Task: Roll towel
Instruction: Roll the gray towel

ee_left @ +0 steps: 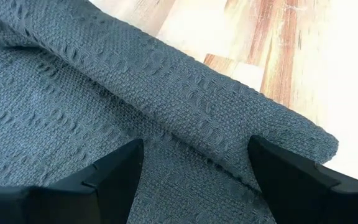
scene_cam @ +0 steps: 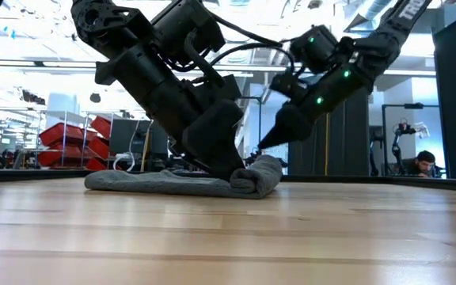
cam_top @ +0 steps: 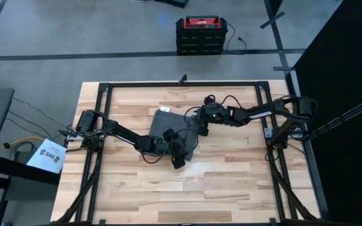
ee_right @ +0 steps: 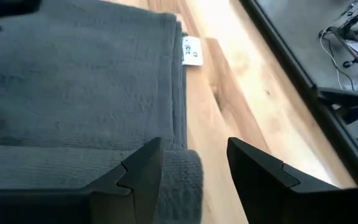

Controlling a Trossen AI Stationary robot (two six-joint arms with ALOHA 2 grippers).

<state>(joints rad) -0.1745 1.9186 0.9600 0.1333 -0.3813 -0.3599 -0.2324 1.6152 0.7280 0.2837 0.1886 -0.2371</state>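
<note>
The dark grey towel (cam_top: 163, 127) lies in the middle of the table, flat for most of its length, with one end rolled up (scene_cam: 258, 179). Its white tag (ee_right: 192, 50) sticks out at the flat part's edge. My left gripper (ee_left: 194, 165) is open, low over the cloth, its fingertips right beside the roll (ee_left: 185, 81). My right gripper (ee_right: 194, 165) is open too, slanting down over one end of the roll (ee_right: 180, 180) from the table's right side. My left gripper comes down on the towel from above, slanting from the table's left. Its open fingers (ee_left: 114, 174) stand on the flat layer next to the roll (scene_cam: 248, 184), spread along the roll's length. My right gripper hangs close over the roll's end; whether it touches the cloth I cannot tell.
A black metal frame (cam_top: 181, 85) runs around the wooden table top. Bare wood (cam_top: 187, 188) lies on the near side. A red and black box (cam_top: 200, 34) stands on the floor beyond the far edge. A person (scene_cam: 426, 162) sits far back in the room.
</note>
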